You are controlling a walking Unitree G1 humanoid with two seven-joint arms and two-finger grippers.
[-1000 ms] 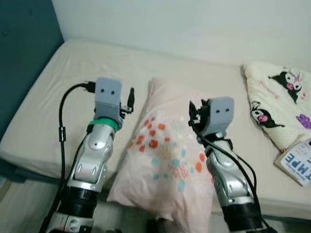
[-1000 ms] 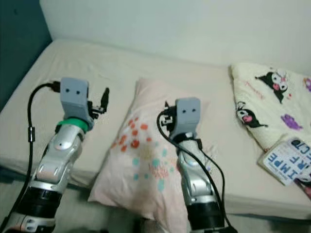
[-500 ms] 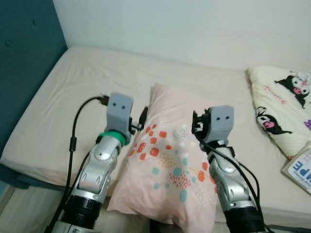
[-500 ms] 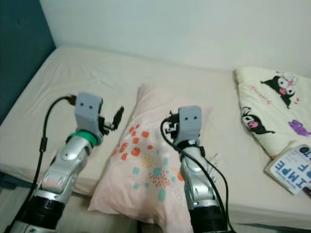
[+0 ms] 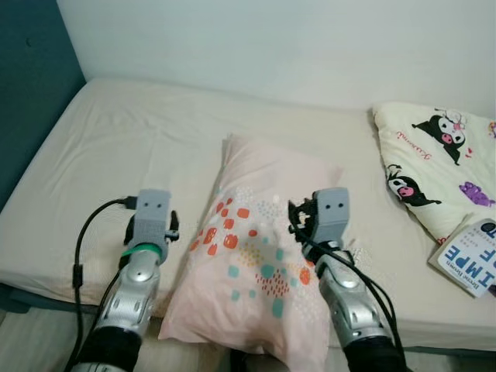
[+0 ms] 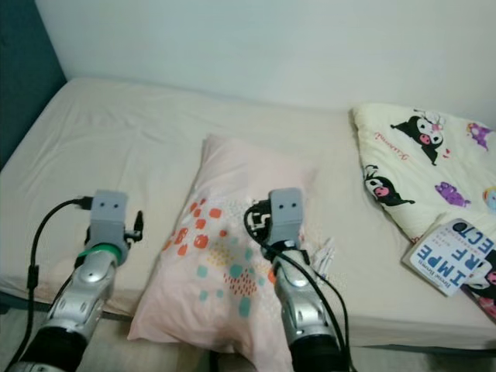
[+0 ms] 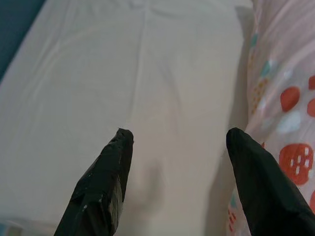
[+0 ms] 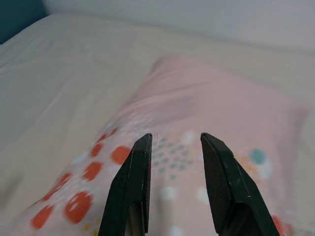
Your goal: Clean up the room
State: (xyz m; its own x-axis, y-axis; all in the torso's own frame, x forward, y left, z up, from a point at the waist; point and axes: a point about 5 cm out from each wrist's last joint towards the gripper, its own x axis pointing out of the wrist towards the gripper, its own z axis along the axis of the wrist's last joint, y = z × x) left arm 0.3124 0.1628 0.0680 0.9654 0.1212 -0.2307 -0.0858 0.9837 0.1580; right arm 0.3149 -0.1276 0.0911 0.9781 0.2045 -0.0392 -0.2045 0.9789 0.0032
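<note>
A pink pillow point(image 5: 252, 256) with red, teal and yellow dots lies lengthwise on the cream bed point(image 5: 116, 147), its near end hanging over the front edge. My left gripper point(image 7: 177, 135) is open above the bare sheet just left of the pillow, touching nothing. One of its fingers point(image 7: 101, 189) is over the sheet, and the pillow's edge point(image 7: 290, 123) lies beside the other. My right gripper point(image 8: 175, 138) hovers low over the pillow's middle point(image 8: 197, 108), open, with nothing between its fingers. In the head views the right wrist point(image 5: 332, 217) sits over the pillow's right half.
A cream blanket point(image 5: 438, 159) printed with cartoon characters is bunched at the bed's right end, with a book point(image 5: 469, 260) at its near corner. A small white item point(image 6: 324, 252) lies right of the pillow. A teal wall point(image 5: 31, 77) stands on the left and a white wall behind.
My left arm has drawn back and dropped lower, away from the pillow's left edge. The right gripper stays over the pillow. The camera has shifted a little.
</note>
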